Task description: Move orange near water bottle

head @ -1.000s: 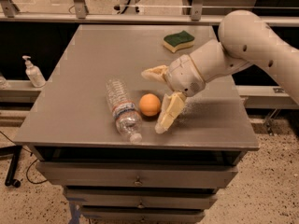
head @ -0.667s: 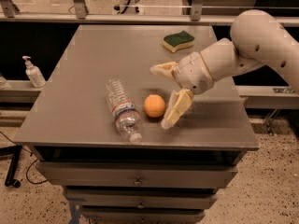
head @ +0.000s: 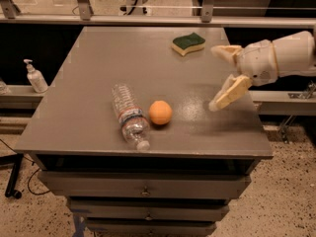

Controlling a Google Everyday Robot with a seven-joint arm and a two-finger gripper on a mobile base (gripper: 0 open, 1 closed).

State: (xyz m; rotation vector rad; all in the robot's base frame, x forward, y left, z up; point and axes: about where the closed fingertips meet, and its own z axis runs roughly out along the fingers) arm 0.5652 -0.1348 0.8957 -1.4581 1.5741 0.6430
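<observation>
The orange (head: 160,112) sits on the grey table (head: 98,73), just right of the water bottle (head: 129,115). The clear ribbed bottle lies on its side with its white cap toward the front edge and its red-blue label band at the middle. The orange is close to the bottle's label, nearly touching it. My gripper (head: 217,77) is open and empty, over the table's right side, well to the right of the orange. Its two cream fingers (head: 229,92) are spread wide apart.
A green-and-yellow sponge (head: 188,43) lies at the back of the table. A white pump dispenser bottle (head: 35,76) stands on a ledge to the left. Drawers sit under the tabletop. A rail runs behind the table.
My gripper has pulled away to the right and up from the orange, staying open. The orange stays beside the bottle.
</observation>
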